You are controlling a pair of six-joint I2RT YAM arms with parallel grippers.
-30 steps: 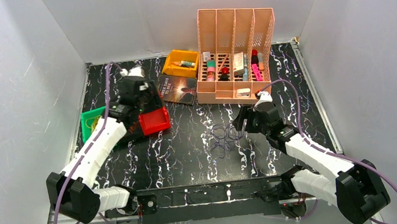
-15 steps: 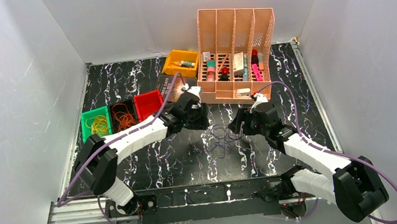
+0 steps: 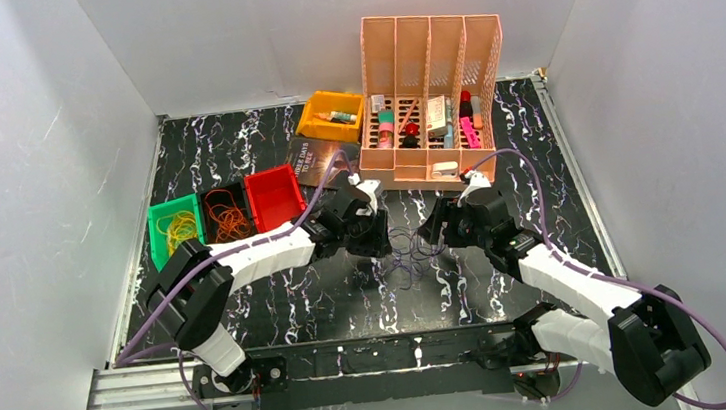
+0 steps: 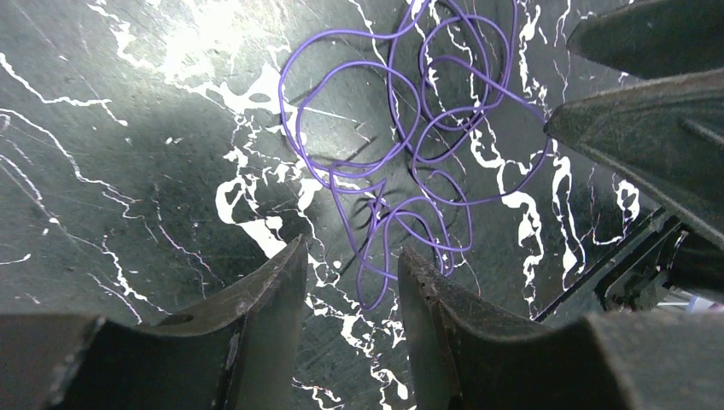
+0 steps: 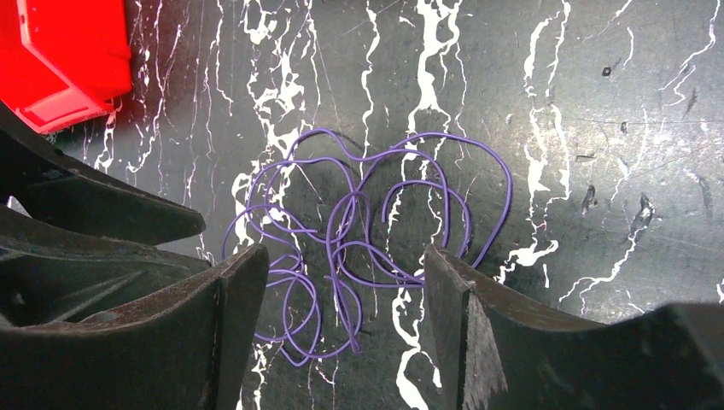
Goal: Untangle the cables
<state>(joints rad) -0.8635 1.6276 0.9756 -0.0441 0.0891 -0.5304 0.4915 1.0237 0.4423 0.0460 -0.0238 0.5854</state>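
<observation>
A loose tangle of thin purple cable (image 3: 407,252) lies on the black marbled table between both grippers. It shows in the left wrist view (image 4: 401,145) and the right wrist view (image 5: 359,231). My left gripper (image 3: 374,235) is open just left of the tangle, its jaws straddling the nearest loop (image 4: 352,256). My right gripper (image 3: 438,226) is open just right of the tangle, jaws wide over its loops (image 5: 341,265). Yellow cables (image 3: 178,226) lie in the green bin and orange cables (image 3: 227,216) in the dark bin at the left.
A red bin (image 3: 274,195) stands beside the dark bin and shows in the right wrist view (image 5: 60,51). A yellow bin (image 3: 330,116), a dark booklet (image 3: 319,159) and a pink organiser rack (image 3: 432,98) with small items stand at the back.
My left arm swung from the bins at the left across to the purple tangle and closed in on it. My right gripper stayed by the tangle, shifting slightly.
</observation>
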